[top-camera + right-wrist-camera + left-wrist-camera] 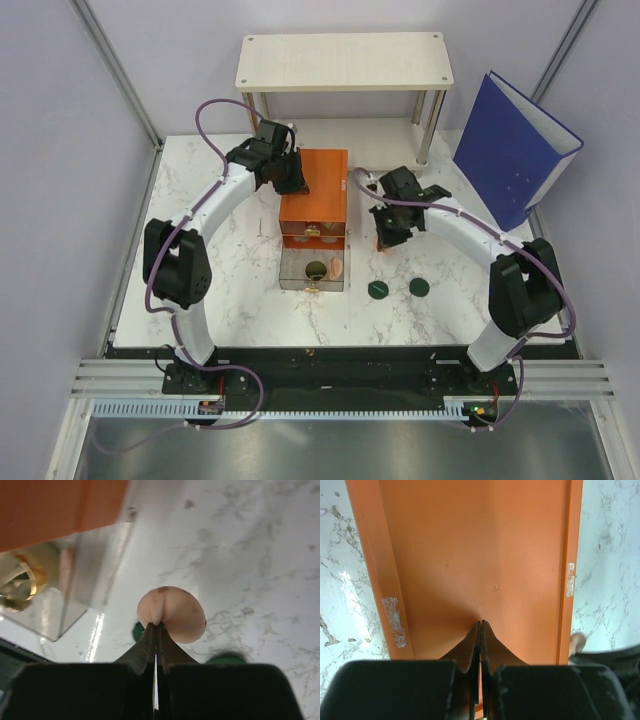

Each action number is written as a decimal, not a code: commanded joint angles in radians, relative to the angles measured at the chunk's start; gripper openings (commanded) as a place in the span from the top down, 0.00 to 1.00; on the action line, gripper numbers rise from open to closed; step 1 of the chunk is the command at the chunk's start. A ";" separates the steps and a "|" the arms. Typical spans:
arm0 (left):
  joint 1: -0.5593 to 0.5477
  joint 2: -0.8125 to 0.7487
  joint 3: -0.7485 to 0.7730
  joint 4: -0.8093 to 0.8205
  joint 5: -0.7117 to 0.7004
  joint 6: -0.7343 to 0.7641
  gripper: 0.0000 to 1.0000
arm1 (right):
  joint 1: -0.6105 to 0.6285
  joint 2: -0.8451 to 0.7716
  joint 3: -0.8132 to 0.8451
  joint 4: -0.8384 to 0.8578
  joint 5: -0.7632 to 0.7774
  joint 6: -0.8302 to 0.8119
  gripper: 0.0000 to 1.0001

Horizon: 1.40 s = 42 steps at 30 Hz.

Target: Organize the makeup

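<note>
Peach-pink disc point(175, 612) is the piece in hand: the right gripper point(156, 626) pinches it by its near rim, jaws drawn to a thin slit on that edge. In the right wrist view it sits at the fingertips over the bare marble surface point(260, 555), just to the right of the open clear drawer point(75, 587). The disc hangs free of the surface.

The left gripper point(481, 626) is closed on nothing, its tips set down on the top of the orange box of drawers point(480, 555), apparently steadying the box.

From above, the drawer already holds a round gold compact point(316, 268) and a second peach-pink disc point(337, 266). A dark green disc point(378, 289) and a second dark green disc point(419, 287) lie on the surface just right of the drawer front, near each other but apart.

My reading is that the step is the carry of this disc into the drawer, with the green pair left to follow. The next move calls for enough height to clear the drawer's right wall, a short shift to the left, then a descent into the free space beside the disc already there before the jaws part. An edge pinch on so thin a piece looks precarious; it could pivot or slip, so a slow, level carry seems wise.
</note>
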<state>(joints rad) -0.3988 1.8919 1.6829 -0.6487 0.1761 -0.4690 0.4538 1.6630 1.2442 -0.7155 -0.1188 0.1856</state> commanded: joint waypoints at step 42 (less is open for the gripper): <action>0.017 0.090 -0.011 -0.106 -0.029 0.044 0.98 | -0.042 -0.127 -0.184 -0.087 0.186 0.052 0.48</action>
<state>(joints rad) -0.3893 1.9175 1.7103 -0.6445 0.1951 -0.4694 0.4637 1.6192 1.1458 -0.8124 -0.0704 0.1936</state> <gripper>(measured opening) 0.022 0.517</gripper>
